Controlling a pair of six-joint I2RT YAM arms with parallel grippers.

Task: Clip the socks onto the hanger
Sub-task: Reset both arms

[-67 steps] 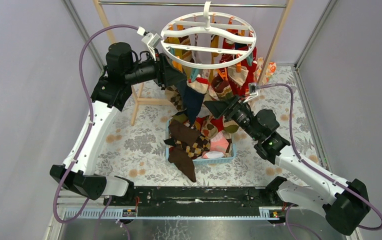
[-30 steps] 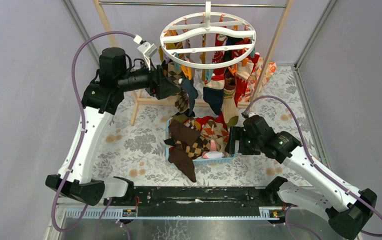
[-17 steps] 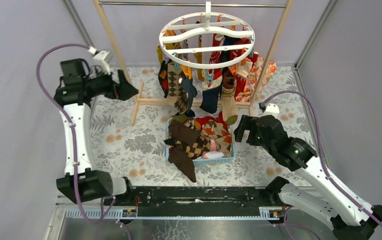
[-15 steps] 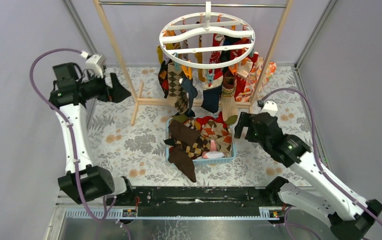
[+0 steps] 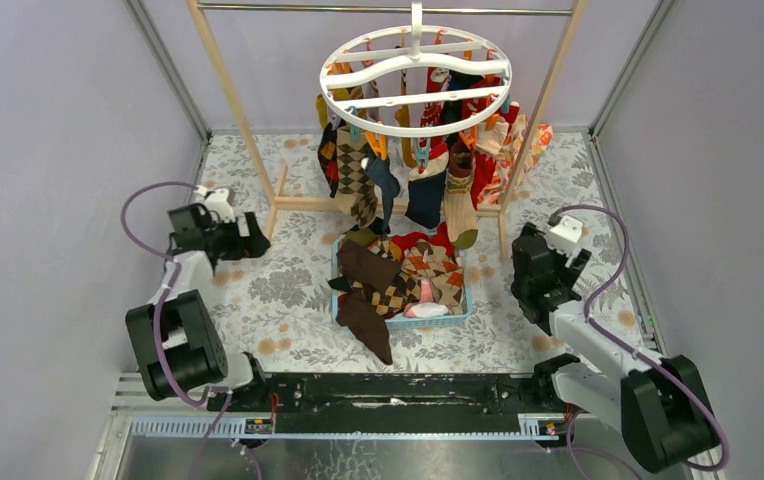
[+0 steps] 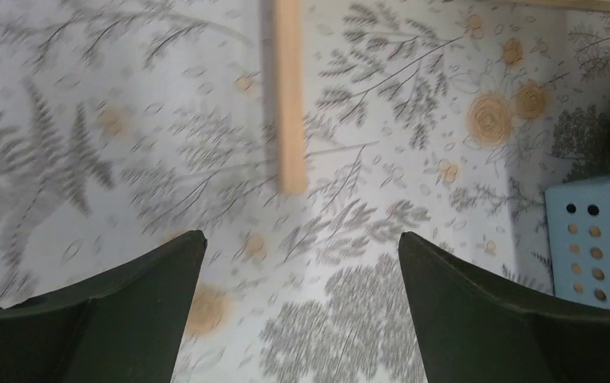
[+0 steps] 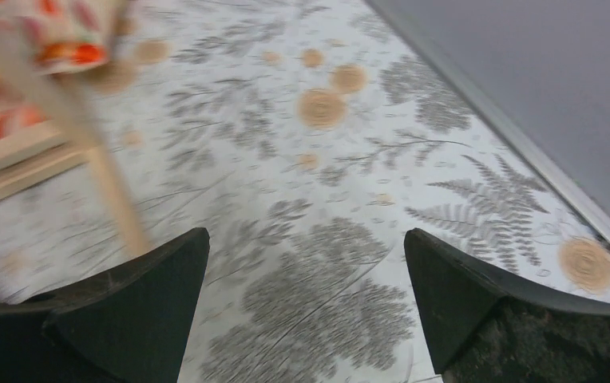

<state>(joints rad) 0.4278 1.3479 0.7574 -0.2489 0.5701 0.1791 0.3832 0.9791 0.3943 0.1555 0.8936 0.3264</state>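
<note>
The hanger [image 5: 413, 70], a white oval ring, hangs from the rod at the back with several socks [image 5: 423, 190] clipped under it. More socks [image 5: 383, 285] lie heaped in the blue basket [image 5: 458, 312]. My left gripper [image 5: 254, 240] is low over the table left of the basket, open and holding nothing; in the left wrist view the left gripper [image 6: 300, 239] frames patterned tablecloth and the rack's wooden foot. My right gripper [image 5: 530, 238] is low to the right of the basket, also open and bare; the right gripper [image 7: 306, 233] shows only tablecloth between its fingers.
The wooden rack's foot [image 5: 273, 205] lies near my left gripper, and the foot [image 6: 290, 96] shows ahead in the left wrist view. A rack post [image 7: 98, 171] stands left of my right gripper. An orange floral cloth [image 5: 523, 135] hangs at the back right. Grey walls enclose the table.
Both arms have pulled back from the hanger and folded down low beside the basket. Both grippers have opened fully. The clipped socks stay hanging.
</note>
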